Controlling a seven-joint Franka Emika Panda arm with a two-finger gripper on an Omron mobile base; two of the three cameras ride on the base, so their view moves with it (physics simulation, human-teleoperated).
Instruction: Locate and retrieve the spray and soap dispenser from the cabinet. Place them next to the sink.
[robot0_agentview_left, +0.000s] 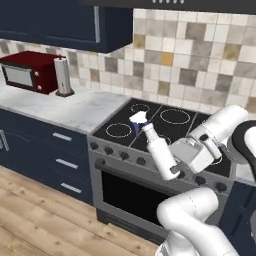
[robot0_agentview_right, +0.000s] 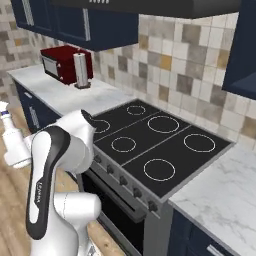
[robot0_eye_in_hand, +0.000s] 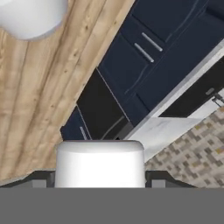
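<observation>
Marble counter (robot0_agentview_left: 75, 112) runs along the tiled wall, carrying a red microwave (robot0_agentview_left: 29, 71) and a paper towel roll (robot0_agentview_left: 63, 75) far left of the jaws. Next comes the black stovetop (robot0_agentview_left: 160, 125). In front of it the gripper (robot0_agentview_left: 176, 167) holds the spray (robot0_agentview_left: 156, 147), jaws clamped around its white body, nozzle tilted up-left.

My left base view looks forward and down from behind the arm, which rises at 5 o'clock, onto the stovetop (robot0_agentview_left: 165, 125), with the red microwave (robot0_agentview_left: 30, 71) at 10 o'clock. My right base view faces the same stovetop (robot0_agentview_right: 155, 145) and microwave (robot0_agentview_right: 62, 62) from the other side, arm at 7 o'clock. My hand view sits close above the spray (robot0_eye_in_hand: 99, 164), looking at wood floor (robot0_eye_in_hand: 39, 96) and navy drawers (robot0_eye_in_hand: 144, 52).
</observation>
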